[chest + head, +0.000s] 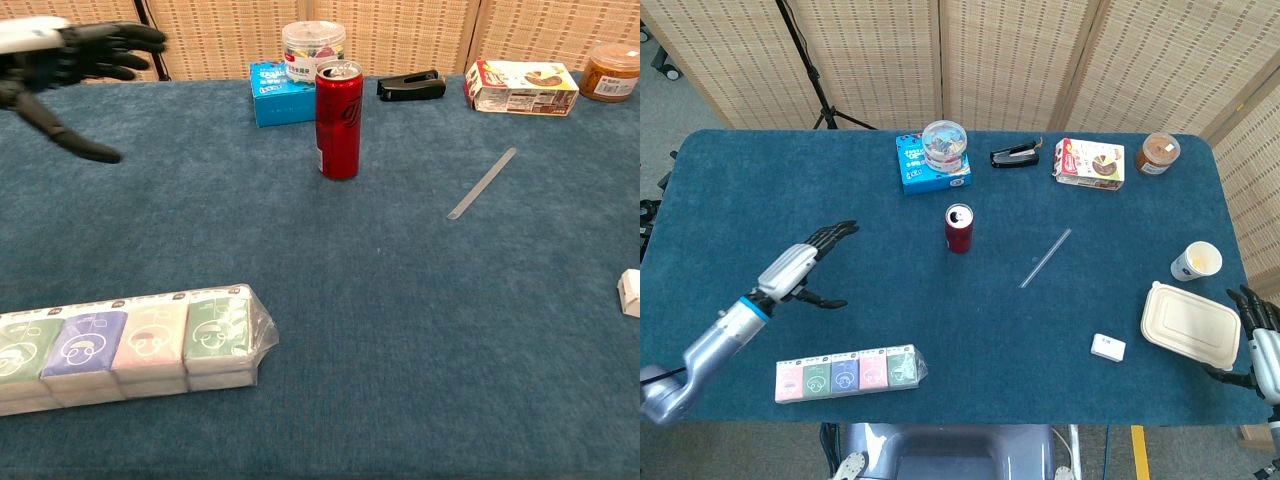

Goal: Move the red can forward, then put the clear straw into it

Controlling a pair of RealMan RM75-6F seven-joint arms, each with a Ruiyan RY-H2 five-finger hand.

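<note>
- Left hand [800, 268] hovers, fingers spread wide, holding nothing, well left of the tall red drinks can [958, 228] standing mid-surface.
- Approach low and wrap the body squarely (it's slim, tippy).
- Thin clear plastic straw [1045, 258] lies to its right; right hand [1260, 345] at the edge, probably open.

Both hands empty, fingers spread

Left hand [800, 270] out over the desk [760, 190], arm angled in from lower left, thumb apart from fingers. Right hand [1262, 345] at the desk's right edge, partly cropped, fingers apart.
</note>
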